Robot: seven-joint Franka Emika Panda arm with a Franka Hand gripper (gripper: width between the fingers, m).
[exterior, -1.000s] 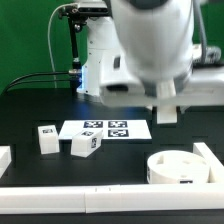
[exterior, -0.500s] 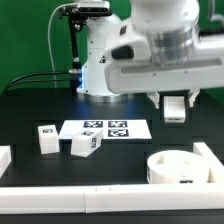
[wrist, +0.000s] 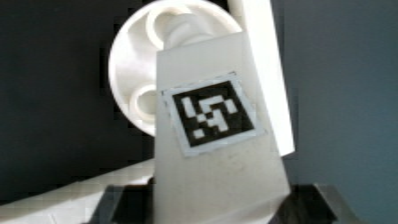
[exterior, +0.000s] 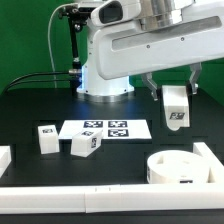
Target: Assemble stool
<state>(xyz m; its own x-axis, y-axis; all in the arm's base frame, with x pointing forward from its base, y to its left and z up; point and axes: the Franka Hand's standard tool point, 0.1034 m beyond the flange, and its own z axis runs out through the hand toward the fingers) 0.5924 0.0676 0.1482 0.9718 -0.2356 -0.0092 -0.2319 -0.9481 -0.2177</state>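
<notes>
My gripper [exterior: 174, 92] is shut on a white stool leg [exterior: 175, 108] with a black-and-white tag, holding it in the air at the exterior view's right, above the round seat disc [exterior: 177, 167]. In the wrist view the leg [wrist: 214, 120] fills the middle between my fingers, with the seat disc [wrist: 151, 70] behind it. Two more tagged legs [exterior: 47, 138] [exterior: 84, 144] lie on the black table at the exterior view's left.
The marker board [exterior: 105, 129] lies flat mid-table behind the two legs. Long white border rails [exterior: 90, 200] run along the front edge and the right side [exterior: 210, 155]. The robot base [exterior: 100, 70] stands at the back.
My gripper has risen and moved a little to the exterior view's right with the leg, which now hangs lower in view with its tag showing.
</notes>
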